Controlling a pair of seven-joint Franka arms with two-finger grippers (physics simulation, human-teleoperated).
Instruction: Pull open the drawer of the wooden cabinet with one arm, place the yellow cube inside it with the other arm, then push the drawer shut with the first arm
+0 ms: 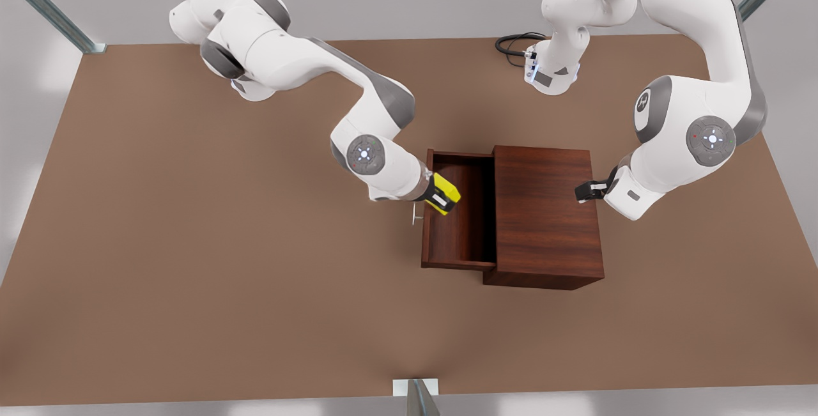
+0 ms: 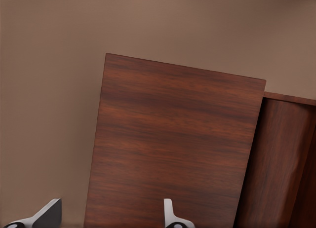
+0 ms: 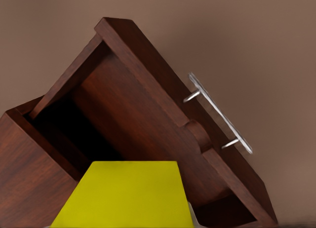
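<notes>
Right gripper (image 1: 445, 197) clamped on yellow cube (image 1: 447, 190) over open drawer (image 1: 461, 237), left gripper (image 1: 585, 191) spread — above wooden cabinet (image 1: 543, 211)

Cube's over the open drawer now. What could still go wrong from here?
1. The right tool holds the yellow cube above the drawer's front edge, not its middle. Released here, it could clip the front wall near the handle and fall outside.
2. The left tool, open, hovers over the cabinet on the side away from the handle; reaching round to push the drawer shut could cross the right arm.
</notes>
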